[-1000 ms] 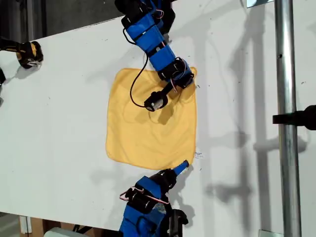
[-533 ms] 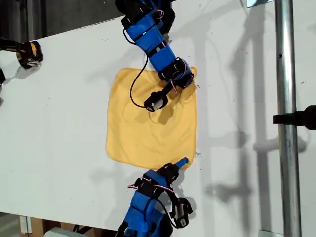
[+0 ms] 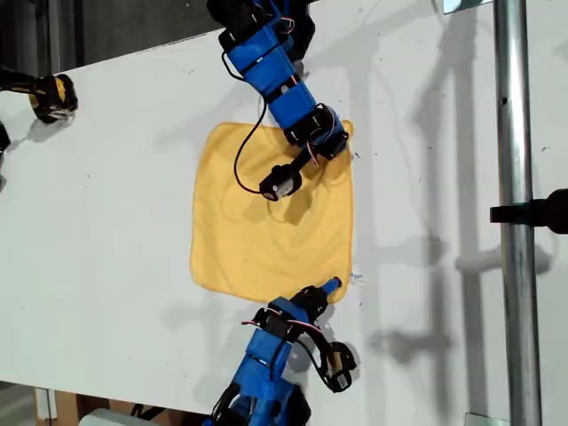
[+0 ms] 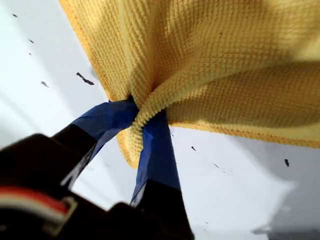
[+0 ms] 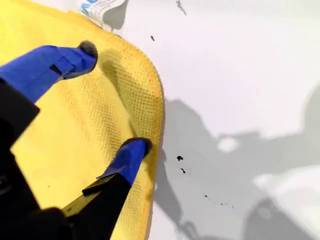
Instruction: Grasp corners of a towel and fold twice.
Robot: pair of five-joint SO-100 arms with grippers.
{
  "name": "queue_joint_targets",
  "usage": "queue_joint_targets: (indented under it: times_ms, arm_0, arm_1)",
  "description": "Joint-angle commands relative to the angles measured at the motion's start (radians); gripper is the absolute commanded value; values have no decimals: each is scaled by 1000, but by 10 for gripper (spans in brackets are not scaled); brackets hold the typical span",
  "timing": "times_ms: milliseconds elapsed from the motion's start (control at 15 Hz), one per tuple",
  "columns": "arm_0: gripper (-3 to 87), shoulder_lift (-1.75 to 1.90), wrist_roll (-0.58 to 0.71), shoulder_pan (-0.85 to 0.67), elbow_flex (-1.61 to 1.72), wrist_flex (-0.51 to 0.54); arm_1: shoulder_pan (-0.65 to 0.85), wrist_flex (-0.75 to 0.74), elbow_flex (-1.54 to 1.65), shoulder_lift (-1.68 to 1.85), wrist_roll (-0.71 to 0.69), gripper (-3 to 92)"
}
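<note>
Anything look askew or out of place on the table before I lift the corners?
Nothing stands out. The soft yellow-orange towel lies flat on the white table, only lightly wrinkled. My first gripper is shut on one bunched corner; my second gripper is open over the corner by the white tag.

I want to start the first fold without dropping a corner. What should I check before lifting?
1. Does my first gripper hold a corner of the towel: ok, cloth is pinched between shut jaws.
2. Does my second gripper hold its corner: not ok, jaws are open over the cloth.
3. Is my second gripper at the corner by the white tag: ok.
4. Does the rest of the towel lie flat: ok, slight wrinkles only.
</note>
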Motion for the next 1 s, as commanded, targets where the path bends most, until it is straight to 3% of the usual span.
queue_joint_targets:
  times_ms: [0,200,333,400,467,600,933]
  arm_0:
    - [300,-41,-35,11,-46,-20]
    - [272,-64,-71,23,-55,-29]
    - [206,-77,-77,28,-52,-57]
    - [123,-92,-92,31,-48,-81]
    - [-15,-95,-115,37,-35,-106]
    - [-15,-95,-144,48,-29,-124]
    - [-15,75,-61,74,-101,-29]
  arm_1:
    - [-9,14,-32,3,0,-1]
    - [-17,14,-34,3,6,-1]
    - [-23,17,-35,3,11,-1]
    - [-26,20,-37,3,15,-1]
    - [-29,25,-38,3,18,-1]
    - [-32,32,-41,3,21,-1]
    - [-21,176,-173,26,11,-1]
